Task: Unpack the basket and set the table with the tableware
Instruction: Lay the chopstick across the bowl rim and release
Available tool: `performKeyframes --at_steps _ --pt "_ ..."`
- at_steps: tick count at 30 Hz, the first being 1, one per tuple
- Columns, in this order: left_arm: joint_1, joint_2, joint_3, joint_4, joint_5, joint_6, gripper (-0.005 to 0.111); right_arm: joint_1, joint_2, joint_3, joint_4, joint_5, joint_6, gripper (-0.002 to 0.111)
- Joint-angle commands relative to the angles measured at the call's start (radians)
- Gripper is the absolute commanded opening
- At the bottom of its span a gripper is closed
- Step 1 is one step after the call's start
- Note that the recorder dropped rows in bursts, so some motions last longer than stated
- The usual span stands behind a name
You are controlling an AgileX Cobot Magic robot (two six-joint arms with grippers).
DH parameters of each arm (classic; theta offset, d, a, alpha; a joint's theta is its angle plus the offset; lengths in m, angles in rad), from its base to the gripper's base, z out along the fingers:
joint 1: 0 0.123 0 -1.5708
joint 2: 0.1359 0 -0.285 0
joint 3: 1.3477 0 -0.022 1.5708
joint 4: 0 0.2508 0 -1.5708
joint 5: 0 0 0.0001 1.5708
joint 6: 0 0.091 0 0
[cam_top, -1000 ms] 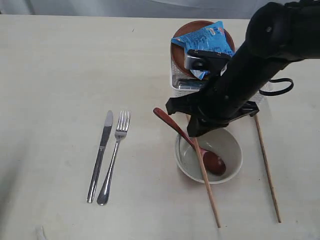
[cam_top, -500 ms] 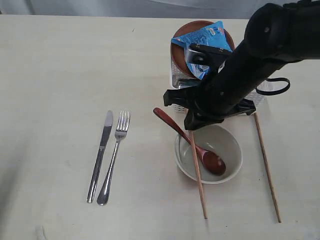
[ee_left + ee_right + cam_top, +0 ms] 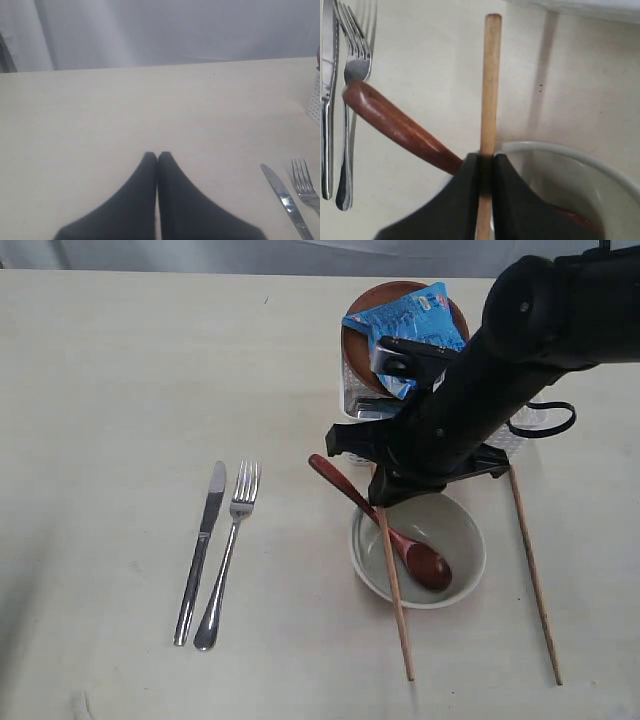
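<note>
My right gripper (image 3: 384,500) (image 3: 486,159) is shut on one wooden chopstick (image 3: 396,595) (image 3: 490,75) at the far-left rim of the pale grey-green bowl (image 3: 462,530) (image 3: 560,152). The stick's free end points toward the table's front edge. A red-brown spoon (image 3: 425,562) (image 3: 395,122) lies in the bowl, its handle sticking out left. The second chopstick (image 3: 535,575) lies right of the bowl. Knife (image 3: 200,552) and fork (image 3: 228,560) lie side by side at the left. The white basket (image 3: 350,405) holds the brown plate (image 3: 395,292). The steel cup is partly hidden. My left gripper (image 3: 158,155) is shut and empty.
A blue snack packet (image 3: 415,320) lies on the plate in the basket. My right arm (image 3: 540,330) crosses over the basket. The cream table (image 3: 120,370) stretches bare to the left of the cutlery. The left wrist view catches the knife (image 3: 282,197), fork (image 3: 305,185) and basket corner (image 3: 315,100).
My right gripper has pulled the held chopstick back toward the basket, and its free end has swung left, closer alongside the bowl.
</note>
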Motion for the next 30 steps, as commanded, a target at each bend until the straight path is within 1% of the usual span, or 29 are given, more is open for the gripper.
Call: performKeyframes --at_steps 1,2,3,4,8,10,18,20,23,26,30 --pt "0.003 -0.003 0.004 0.003 -0.002 0.006 0.0 0.002 0.001 -0.006 -0.006 -0.014 -0.001 0.0" --pt "0.003 -0.003 0.004 0.003 -0.002 0.006 0.0 0.002 0.001 -0.006 -0.006 -0.014 -0.004 0.0" --pt "0.003 -0.003 0.004 0.003 -0.002 0.006 0.0 0.002 0.001 -0.006 -0.006 -0.014 -0.004 0.003" --pt "0.003 -0.003 0.004 0.003 -0.002 0.006 0.0 0.002 0.001 -0.006 -0.006 -0.014 -0.004 0.008" --pt "0.003 -0.003 0.004 0.003 -0.002 0.006 0.0 0.002 0.001 -0.006 -0.011 -0.014 -0.004 0.034" --pt "0.003 -0.003 0.004 0.003 -0.002 0.006 0.0 0.002 0.001 -0.006 -0.011 -0.014 -0.007 0.039" --pt "0.003 -0.003 0.004 0.003 -0.002 0.006 0.0 0.002 -0.04 -0.012 -0.037 -0.011 -0.041 0.04" --pt "0.003 -0.003 0.004 0.003 -0.002 0.006 0.0 0.002 -0.061 -0.027 -0.073 0.021 -0.019 0.04" --pt "0.003 -0.003 0.004 0.003 -0.002 0.006 0.0 -0.005 -0.085 -0.066 -0.2 0.103 0.054 0.04" --pt "0.003 -0.003 0.004 0.003 -0.002 0.006 0.0 -0.047 -0.101 -0.097 -0.285 0.213 0.087 0.04" --pt "0.003 -0.003 0.004 0.003 -0.002 0.006 0.0 -0.164 -0.139 -0.087 -0.295 0.296 0.036 0.04"
